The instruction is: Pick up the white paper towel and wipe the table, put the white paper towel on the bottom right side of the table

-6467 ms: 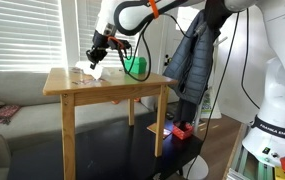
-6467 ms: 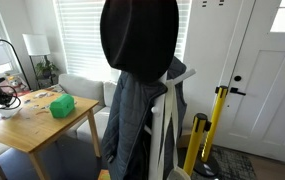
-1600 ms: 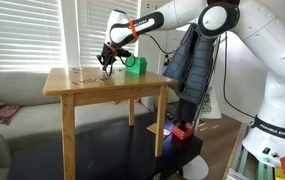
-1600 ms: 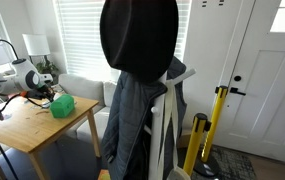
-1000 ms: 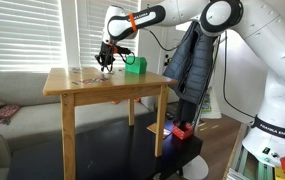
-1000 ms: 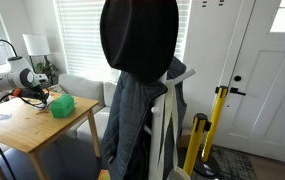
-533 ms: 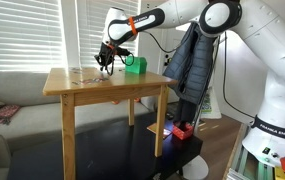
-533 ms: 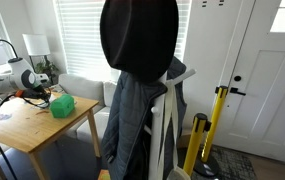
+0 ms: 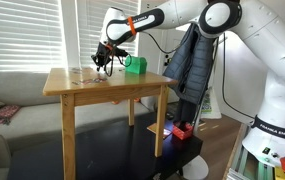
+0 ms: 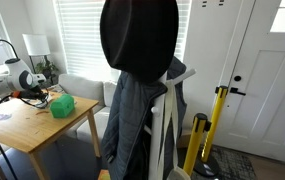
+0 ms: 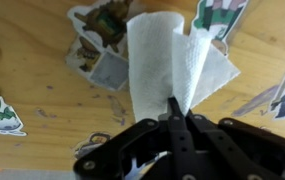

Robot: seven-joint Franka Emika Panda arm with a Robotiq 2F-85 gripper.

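The black gripper (image 11: 177, 120) is pinching the thin, crumpled white paper towel (image 11: 162, 55) by one edge; the sheet is hanging lengthwise toward the light-brown wooden worktop (image 11: 27, 65) beneath.

Bright green box (image 9: 135, 65) sits upper centre in an exterior view and left of centre in an exterior view (image 10: 63, 106). Dark jacket (image 10: 137, 110) hangs mid-frame under a round black hat (image 10: 139, 35). White door (image 10: 267, 80) at right, yellow post (image 10: 219, 125) beside it. Lamp (image 10: 34, 45) at upper left. Red object (image 9: 182, 130) lies on the floor, lower centre. In the wrist view, printed stickers (image 11: 102, 30) lie flat at top.
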